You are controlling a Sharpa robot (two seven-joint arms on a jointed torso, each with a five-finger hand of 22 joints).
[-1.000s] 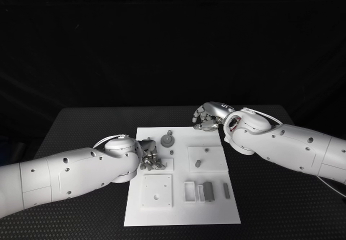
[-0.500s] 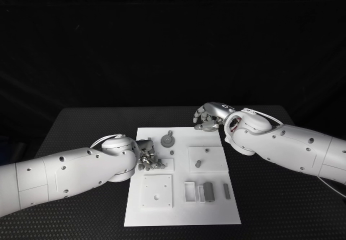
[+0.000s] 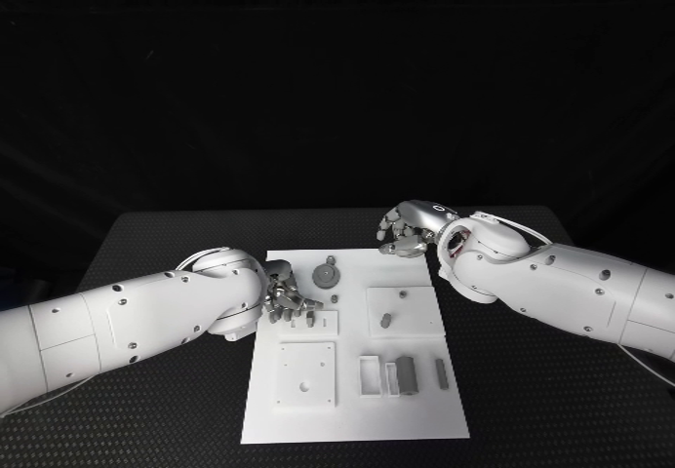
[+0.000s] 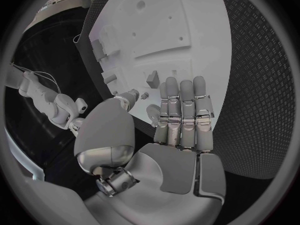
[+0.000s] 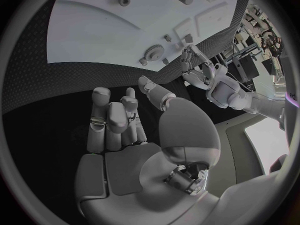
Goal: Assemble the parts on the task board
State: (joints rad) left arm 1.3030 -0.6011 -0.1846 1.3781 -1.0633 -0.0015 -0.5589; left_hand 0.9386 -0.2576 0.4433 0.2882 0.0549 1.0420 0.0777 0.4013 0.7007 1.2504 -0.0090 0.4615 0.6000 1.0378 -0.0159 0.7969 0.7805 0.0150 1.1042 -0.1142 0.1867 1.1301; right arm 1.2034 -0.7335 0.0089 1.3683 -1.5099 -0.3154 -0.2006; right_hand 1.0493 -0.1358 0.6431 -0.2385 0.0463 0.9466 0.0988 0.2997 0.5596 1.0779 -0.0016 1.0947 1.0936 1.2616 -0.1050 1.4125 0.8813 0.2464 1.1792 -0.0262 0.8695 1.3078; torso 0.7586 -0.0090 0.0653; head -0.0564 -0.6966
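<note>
Hands: 2 [image 3: 292,303] [image 3: 403,232] over 1 task board [image 3: 352,409] bearing 1 gear [image 3: 328,275].

Black textured table [image 3: 169,244], dark backdrop behind

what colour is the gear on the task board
Grey, against the white task board; the gear shows best in the right wrist view.

Black table [image 3: 169,244] with a fine diamond-grid texture, matte. Behind it everything is dark, no wall detail visible from the head view. Right wrist view catches a bright pale panel [image 5: 267,140] at the rim, plus cluttered equipment [image 5: 259,22] too small to identify
</note>
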